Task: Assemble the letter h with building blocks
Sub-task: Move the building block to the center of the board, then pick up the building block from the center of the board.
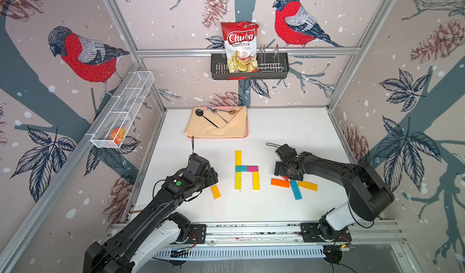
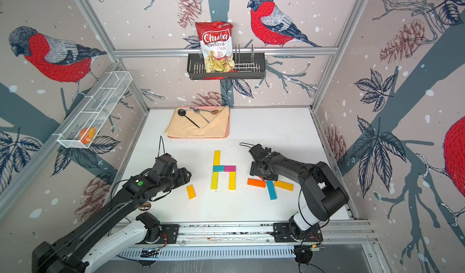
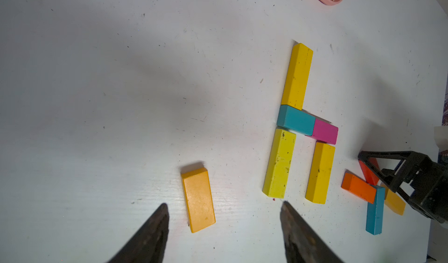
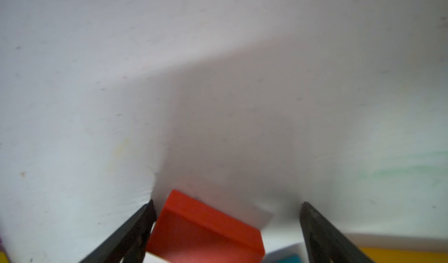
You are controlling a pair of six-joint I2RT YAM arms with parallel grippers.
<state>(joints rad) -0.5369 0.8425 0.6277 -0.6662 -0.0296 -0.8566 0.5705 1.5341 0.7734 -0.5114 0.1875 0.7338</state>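
Observation:
Five building blocks lie joined on the white table in both top views: a yellow one [image 1: 238, 157] above a teal [image 1: 241, 168] and magenta [image 1: 252, 168] pair, with two yellow ones [image 1: 238, 180] [image 1: 256, 180] below. A short amber block [image 3: 198, 200] lies left of them, just ahead of my open left gripper [image 3: 225, 204], untouched. To the right lie orange [image 1: 280, 183], teal-blue [image 1: 296, 189] and amber [image 1: 307, 185] blocks. My right gripper [image 4: 228, 203] stands open low over a red block [image 4: 206, 227]; one finger is beside its edge, the other well apart.
A pink tray [image 1: 247, 123] with a beige cloth and spoons sits at the back of the table. A black basket [image 1: 276, 70] holding a chips bag hangs on the rear wall. A white mesh basket [image 1: 120, 115] hangs on the left wall.

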